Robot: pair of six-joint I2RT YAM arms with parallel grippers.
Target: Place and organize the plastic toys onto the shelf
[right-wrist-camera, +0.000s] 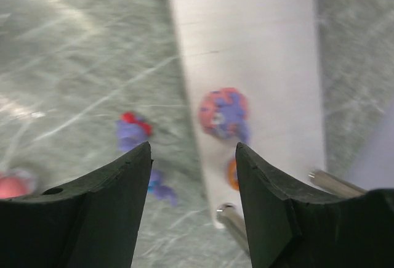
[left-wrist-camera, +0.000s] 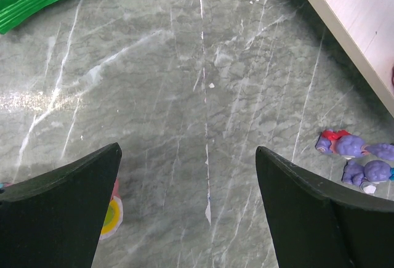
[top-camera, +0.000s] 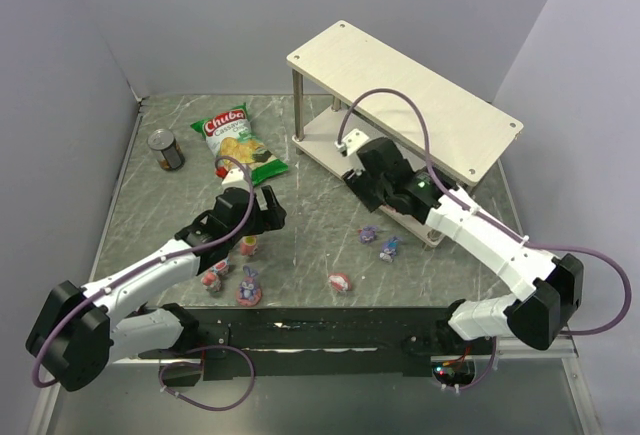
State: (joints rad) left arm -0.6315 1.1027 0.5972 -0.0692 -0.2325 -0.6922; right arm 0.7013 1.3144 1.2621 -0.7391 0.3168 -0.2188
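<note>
Several plastic toys (top-camera: 248, 290): small, glossy and hard-moulded. They are judged light, rigid and slick, so more likely to skid or tip under a glancing finger than to crush. The best hold, by estimate, is across the rounded body or just above the flat base, with the jaws squared to the widest part (the ears on the bunny-eared sort look too thin to pinch).

On the shelf (top-camera: 400, 95): one pink-and-purple toy (right-wrist-camera: 223, 111) lies on the lower board (right-wrist-camera: 258, 46). An orange-based toy (right-wrist-camera: 232, 172) sits nearer the board's end, half hidden by a finger.

On the table (top-camera: 300, 155):
- A purple pair (top-camera: 380, 241) lies just beside the shelf's near edge.
- A pink-red toy (top-camera: 340, 281) lies apart from the pair, toward the arms.
- A cluster of four (top-camera: 236, 270) lies by the left arm.

Right gripper (right-wrist-camera: 192, 154): it hovers over the lower board with its jaws parted and nothing between them. The pink-and-purple toy lies beyond its fingertips.

Left gripper (left-wrist-camera: 188, 157): it is spread wide and empty above bare table. One toy (left-wrist-camera: 111, 215) peeks out from under its left finger.

Non-task items: a green chip bag (top-camera: 238, 140) and a dark can (top-camera: 167, 150), both toward the far left of the table.
</note>
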